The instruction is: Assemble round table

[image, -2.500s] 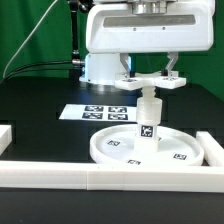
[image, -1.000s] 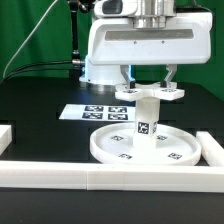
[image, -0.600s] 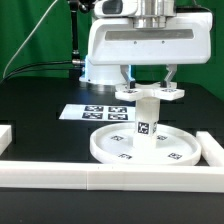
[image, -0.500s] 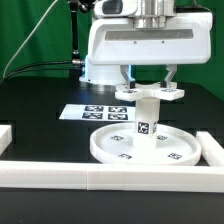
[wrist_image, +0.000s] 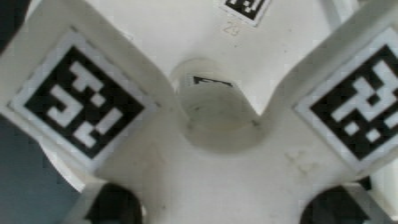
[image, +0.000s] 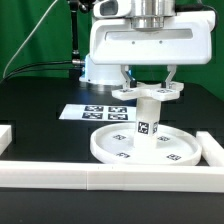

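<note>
The large round disc (image: pixel 108 149) lies flat on the black table. The short leg (image: pixel 148 118) stands upright at its middle, with a tag on its side. The cross-shaped base piece (image: pixel 148 92) sits on top of the leg. My gripper (image: pixel 148 80) comes straight down over it, a finger on each side, shut on the base piece. In the wrist view the base piece (wrist_image: pixel 205 120) fills the frame with two tagged arms, and the dark fingertips (wrist_image: pixel 111 205) press on its sides.
The marker board (image: pixel 92 112) lies behind the disc. White border rails run along the front (image: pixel 100 178), at the exterior view's right (image: pixel 212 150) and left (image: pixel 5 135). A green backdrop and cables stand behind the arm.
The gripper came down with the base piece and set it on the leg top. In the last second the base piece and the leg's tag turned slightly.
</note>
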